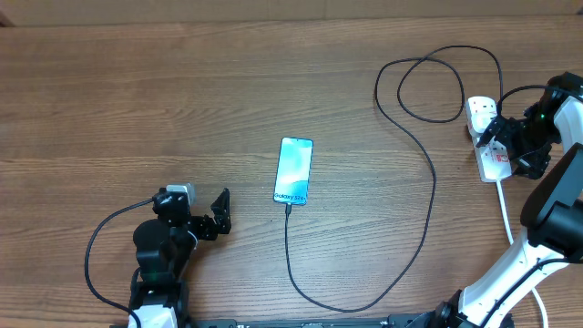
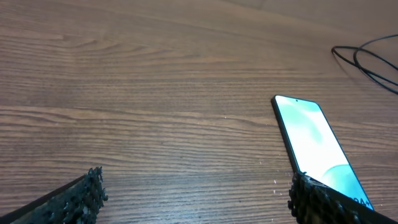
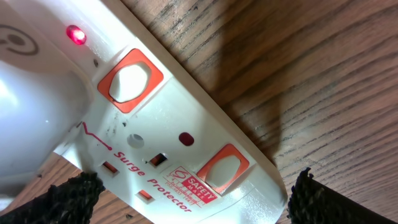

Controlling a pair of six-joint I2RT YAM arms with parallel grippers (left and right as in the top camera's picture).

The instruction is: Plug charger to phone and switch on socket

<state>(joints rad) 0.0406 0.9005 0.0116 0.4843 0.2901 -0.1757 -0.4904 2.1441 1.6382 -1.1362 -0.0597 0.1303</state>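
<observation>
Black charger (image 1: pixel 288 246) prob. in phone (image 1: pixel 294 170); L gripper (image 2: pixel 199 186), R gripper (image 3: pixel 196 183) over socket (image 3: pixel 168 112): wide-open, empty.

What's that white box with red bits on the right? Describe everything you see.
This white plastic power strip lies flat on the wooden table near its right edge, marked "Surge Protector". White rocker switches sit in orange-red frames; a red light glows. A white plug fills one outlet; a thick white cord leaves one end. The open right pincer hovers over it.
</observation>
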